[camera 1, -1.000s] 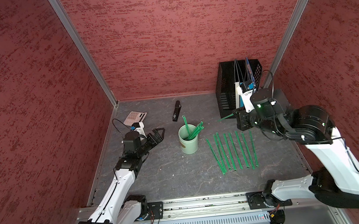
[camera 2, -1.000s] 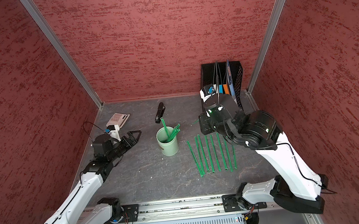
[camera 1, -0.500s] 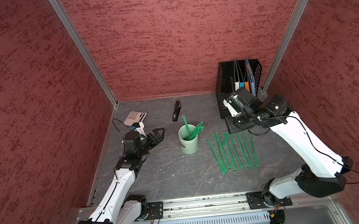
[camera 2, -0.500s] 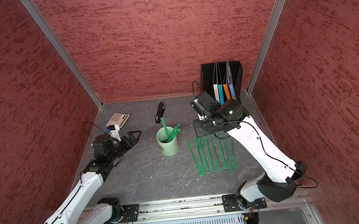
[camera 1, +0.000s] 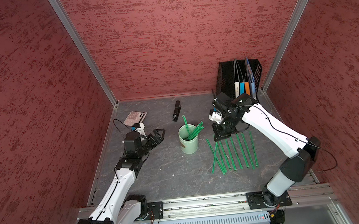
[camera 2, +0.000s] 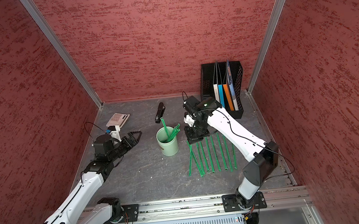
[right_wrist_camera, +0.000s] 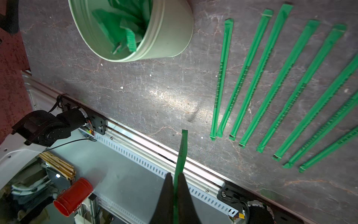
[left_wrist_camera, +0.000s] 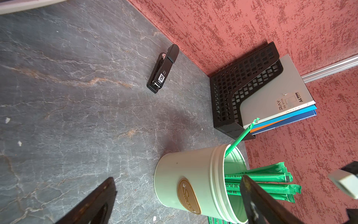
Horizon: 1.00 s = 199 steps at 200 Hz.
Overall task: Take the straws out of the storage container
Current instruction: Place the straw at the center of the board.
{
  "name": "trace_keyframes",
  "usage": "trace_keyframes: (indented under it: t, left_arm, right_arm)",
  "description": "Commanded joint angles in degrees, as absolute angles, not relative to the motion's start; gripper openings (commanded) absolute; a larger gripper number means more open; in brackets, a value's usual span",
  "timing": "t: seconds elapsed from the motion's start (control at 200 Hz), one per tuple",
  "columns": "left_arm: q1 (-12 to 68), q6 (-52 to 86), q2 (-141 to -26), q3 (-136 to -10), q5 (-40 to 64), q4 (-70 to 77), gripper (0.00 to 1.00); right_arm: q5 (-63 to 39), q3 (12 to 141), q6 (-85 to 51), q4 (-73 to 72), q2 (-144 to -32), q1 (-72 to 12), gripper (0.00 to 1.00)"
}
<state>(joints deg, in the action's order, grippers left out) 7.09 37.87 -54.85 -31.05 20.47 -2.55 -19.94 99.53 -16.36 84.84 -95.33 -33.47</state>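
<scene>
Several long thin green wrapped straws [camera 1: 232, 152] lie in a neat row on the grey tabletop [camera 1: 169, 175], beside the pale green round cup [camera 1: 188, 142]. More stand in the cup. The right gripper [right_wrist_camera: 175, 175] pinches one straw [right_wrist_camera: 181, 147] and has swung down over the row, likely to add it. The left gripper [camera 1: 159, 135] waits wide open, unmoved.

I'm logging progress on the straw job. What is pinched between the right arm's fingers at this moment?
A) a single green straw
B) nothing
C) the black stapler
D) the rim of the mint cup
A: in the right wrist view the right fingers are shut on one green straw, which sticks out beyond their tips.
</scene>
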Motion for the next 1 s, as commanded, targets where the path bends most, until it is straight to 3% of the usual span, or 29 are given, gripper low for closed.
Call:
trace_keyframes:
  t: [0.0,0.291,0.992]
  left_arm:
    - [7.23,36.84,-54.89,-30.32,19.78,-1.65,1.0]
    - [7.13,36.43,-55.02,-30.49,19.51,-2.07,1.0]
    - [6.15,35.07,-54.45,-31.0,19.3,-4.22,1.0]
  right_arm:
    - [-24.15,98.9,-14.04,82.38,-96.81,-32.37,0.01]
    - [-25.09,97.03,-12.58,79.04,-100.89,-29.83,0.03]
    - [-26.63,102.93,-10.36,76.49,-111.69,-26.46,0.19]
